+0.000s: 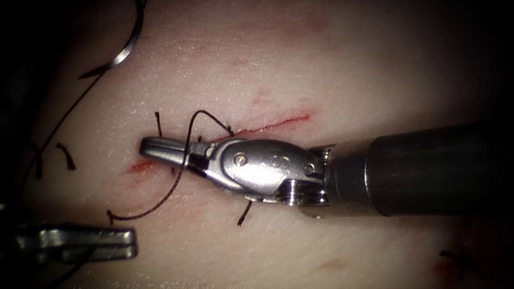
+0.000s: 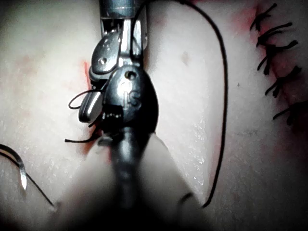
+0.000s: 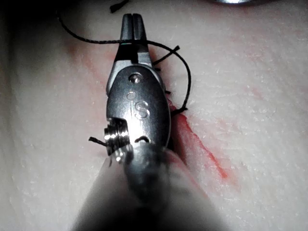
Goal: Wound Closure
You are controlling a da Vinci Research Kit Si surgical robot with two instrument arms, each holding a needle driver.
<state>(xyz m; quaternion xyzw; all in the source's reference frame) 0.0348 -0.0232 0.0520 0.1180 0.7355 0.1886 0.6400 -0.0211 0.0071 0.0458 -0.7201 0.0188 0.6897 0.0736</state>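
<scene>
The right tool (image 1: 161,149) lies over the cut (image 1: 277,123), jaws closed, with thread (image 1: 171,187) looped by them. The left tool (image 1: 108,240) is closed on the thread. The needle (image 1: 129,42) lies free on the tissue (image 1: 337,65), upper left.

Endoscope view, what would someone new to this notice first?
First the right tool, its shiny head lying across the middle of the tissue with its jaws shut over the cut. Dark thread loops around it down toward the left tool at the lower left. The curved needle lies free on the tissue at the upper left, held by neither tool.
</scene>
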